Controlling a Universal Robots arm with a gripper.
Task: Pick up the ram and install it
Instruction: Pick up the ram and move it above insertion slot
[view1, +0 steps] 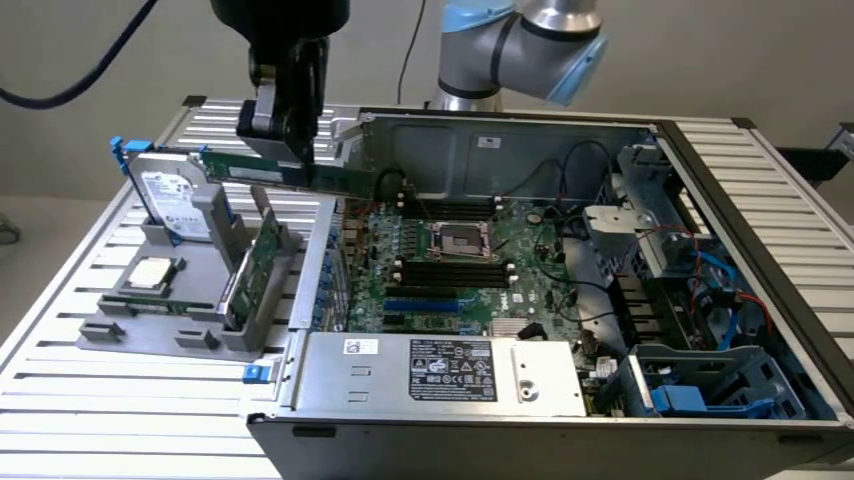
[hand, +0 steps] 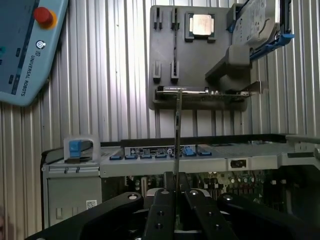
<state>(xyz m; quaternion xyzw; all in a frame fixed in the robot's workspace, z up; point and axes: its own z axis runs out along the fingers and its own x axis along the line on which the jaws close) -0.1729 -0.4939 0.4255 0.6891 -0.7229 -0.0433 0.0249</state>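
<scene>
Beneath the black pincer, clamped narrow on its top edge, the long thin green ram stick hung level, contacts seemingly left free for slotting.

The gripper hangs at the top of the exterior view, left of centre, pointing straight down. Its jaws are clamped on the ram, taking the stick near its middle so that it lies roughly level and reaches out to both sides of the tips. In the wrist view the two black fingers meet on the ram's thin edge, pressed against either face. Behind, the arm's silver and blue joint bends at the top of the exterior view.
</scene>
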